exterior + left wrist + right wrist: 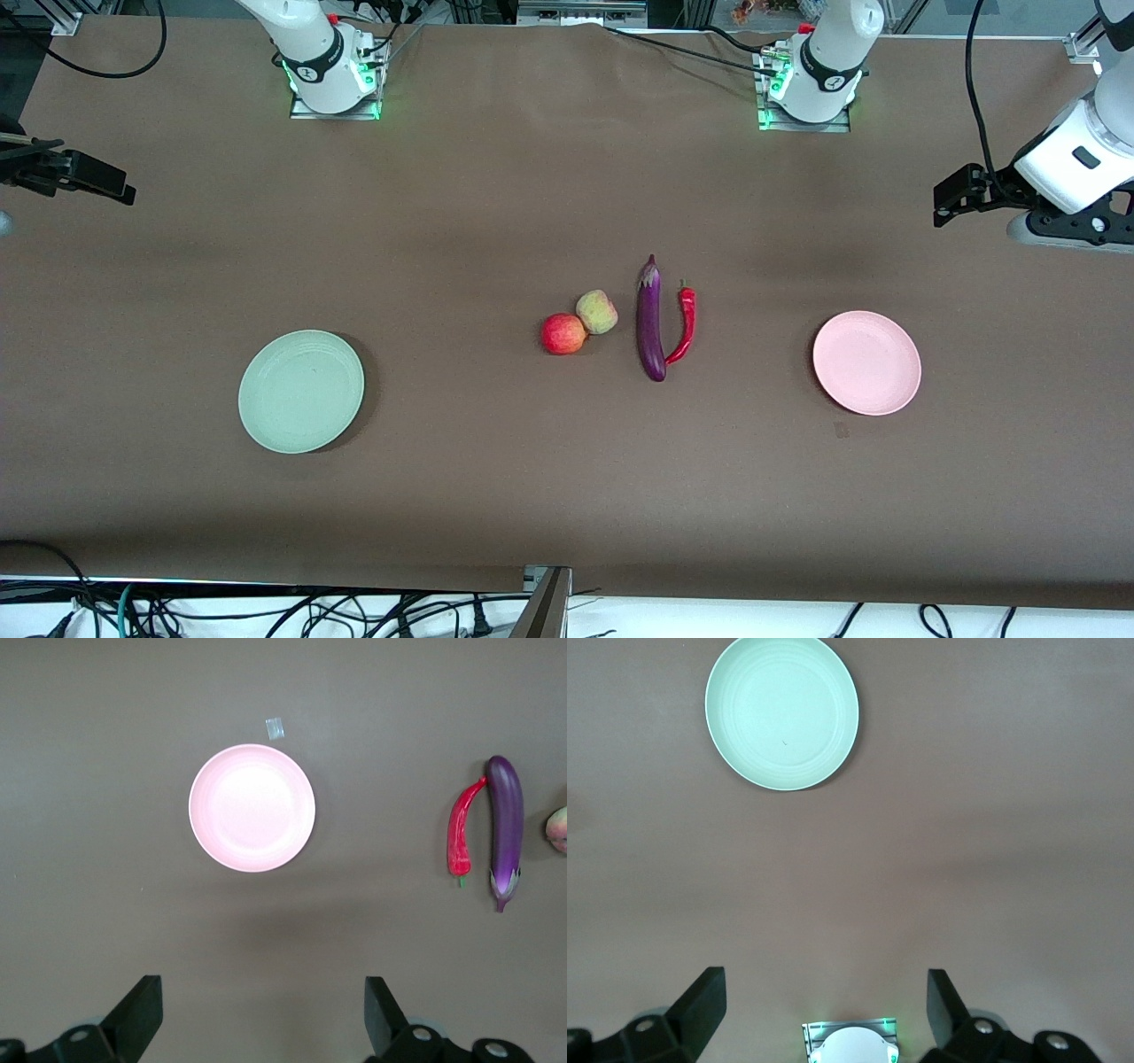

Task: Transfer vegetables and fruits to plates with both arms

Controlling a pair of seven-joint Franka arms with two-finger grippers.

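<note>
Left wrist view shows the left tool [257, 1019] spread open, empty, high over the bench [496, 204] near the pink plate [252, 807]; the right tool [824, 1019] likewise by the green plate [782, 712]. Mid-bench between plates lie eggplant [650, 321], chili [685, 325], two fruits [578, 324]: light, slick, probably best pinched mid-body.

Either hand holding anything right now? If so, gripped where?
Nothing is held. The left hand and the right hand are both open and empty, up at their own ends of the table; the produce lies mid-table.
</note>
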